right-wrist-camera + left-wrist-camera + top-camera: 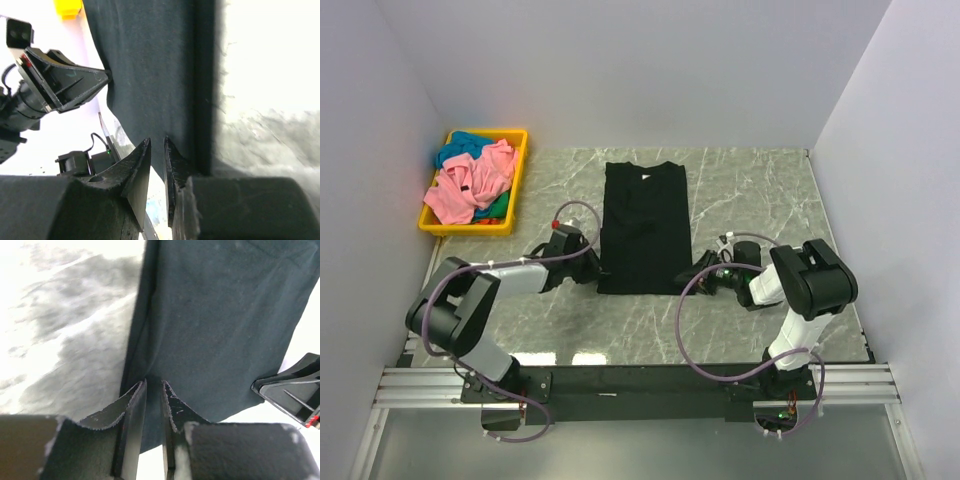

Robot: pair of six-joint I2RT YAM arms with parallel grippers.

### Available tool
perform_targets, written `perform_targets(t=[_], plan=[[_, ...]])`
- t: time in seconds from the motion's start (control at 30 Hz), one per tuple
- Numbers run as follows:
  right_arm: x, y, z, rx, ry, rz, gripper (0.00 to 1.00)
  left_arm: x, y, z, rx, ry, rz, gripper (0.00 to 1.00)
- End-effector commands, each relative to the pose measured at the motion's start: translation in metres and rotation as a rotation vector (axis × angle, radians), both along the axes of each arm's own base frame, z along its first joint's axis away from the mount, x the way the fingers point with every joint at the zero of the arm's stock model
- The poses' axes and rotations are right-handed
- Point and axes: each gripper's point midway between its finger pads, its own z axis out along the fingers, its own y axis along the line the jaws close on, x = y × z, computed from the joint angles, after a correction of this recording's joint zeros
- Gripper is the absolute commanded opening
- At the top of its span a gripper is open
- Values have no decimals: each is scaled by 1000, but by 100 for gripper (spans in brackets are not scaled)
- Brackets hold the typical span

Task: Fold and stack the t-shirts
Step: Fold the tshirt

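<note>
The black t-shirt (643, 225) lies on the marble table as a long narrow strip, collar at the far end. My left gripper (595, 268) is at its near left corner. In the left wrist view the left gripper (154, 382) is shut on the hem of the black t-shirt (215, 315). My right gripper (698, 268) is at the near right corner. In the right wrist view the right gripper (157, 140) pinches the edge of the black t-shirt (145, 60). A pink t-shirt (470, 185) and a teal t-shirt (465, 143) lie crumpled in the bin.
A yellow bin (520, 172) stands at the far left of the table (760, 200). White walls close in the left, back and right sides. Each wrist view shows the other gripper across the shirt: the right one (290, 390) and the left one (65, 82).
</note>
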Motion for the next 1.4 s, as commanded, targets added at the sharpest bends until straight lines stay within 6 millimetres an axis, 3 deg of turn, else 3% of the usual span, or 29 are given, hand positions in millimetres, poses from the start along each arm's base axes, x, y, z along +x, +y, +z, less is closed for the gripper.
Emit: perform_targets(t=[0.0,0.17,0.33,0.4,0.5,0.67,0.77,0.9,1.0,1.13,1.2,1.33,1.37], plan=[[0,-12,-7,-45,-20,-35,24,-23,31,-27,65,87,71,25],[-1,-13,15,-66,-88,-19,24,-23,44,1,108,33,102,29],[-4,-13,38,-63,-136,-7,24,-31,28,37,68,-46,63,32],[-8,-13,37,-72,-131,2,24,-37,18,42,62,-50,34,31],[-12,-13,32,-93,-119,19,24,-41,12,42,53,-51,13,31],[-26,-19,0,-143,-1,11,24,-51,18,16,84,20,31,26],[-35,-28,-19,-191,76,-12,24,-63,28,-2,110,72,62,24],[-36,-34,-25,-218,124,-54,24,-78,48,-22,169,131,125,20],[-35,-38,-24,-244,132,-77,24,-87,57,-27,188,160,160,19],[-34,-43,-15,-293,114,-82,25,-85,62,-13,189,135,191,22],[-35,-49,-11,-355,105,-83,25,-86,66,-6,212,137,197,28],[-27,-59,17,-500,8,-101,36,-82,68,13,234,118,192,42],[-27,-62,20,-541,-3,-104,40,-82,65,16,241,111,177,51]])
